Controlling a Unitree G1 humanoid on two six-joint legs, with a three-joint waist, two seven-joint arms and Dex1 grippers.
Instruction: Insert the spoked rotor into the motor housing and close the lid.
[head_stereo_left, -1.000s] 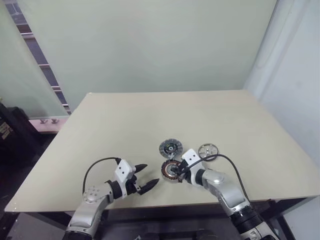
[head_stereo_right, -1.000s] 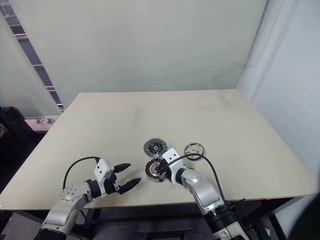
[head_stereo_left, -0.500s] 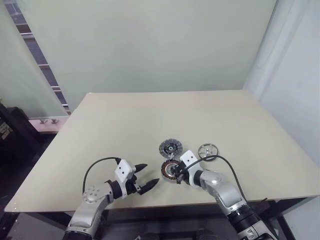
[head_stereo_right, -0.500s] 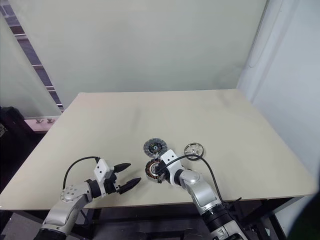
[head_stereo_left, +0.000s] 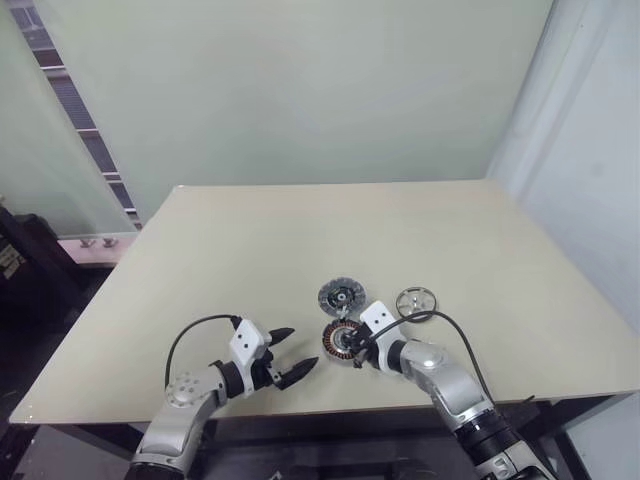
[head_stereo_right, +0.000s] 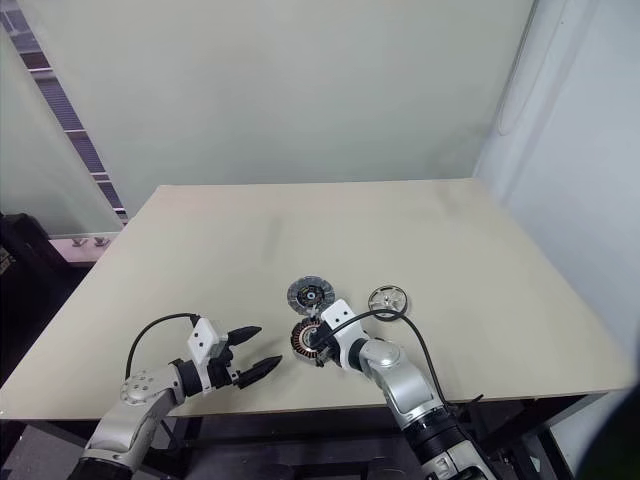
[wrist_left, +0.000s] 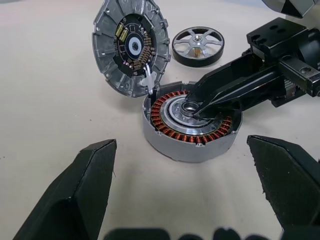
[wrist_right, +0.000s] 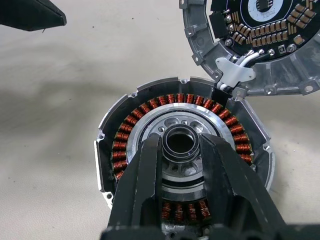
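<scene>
Rotor first: the spoked rotor (wrist_left: 198, 46) lies flat on the table (head_stereo_left: 250, 250), untouched, just beyond the right gripper (wrist_right: 181, 150) and beside the lid (wrist_left: 131, 46). That lid stands tilted open, joined at its rim to the motor housing (wrist_left: 192, 122), whose copper windings lie exposed. Over the housing's centre the right gripper's fingers (wrist_right: 142, 175) are clamped on a small dark ring (wrist_right: 180, 142); whether the ring touches the hub I cannot tell. The left gripper (head_stereo_left: 287, 354) hangs with fingers spread wide, holding nothing, well apart from the housing, on the side away from the rotor.
</scene>
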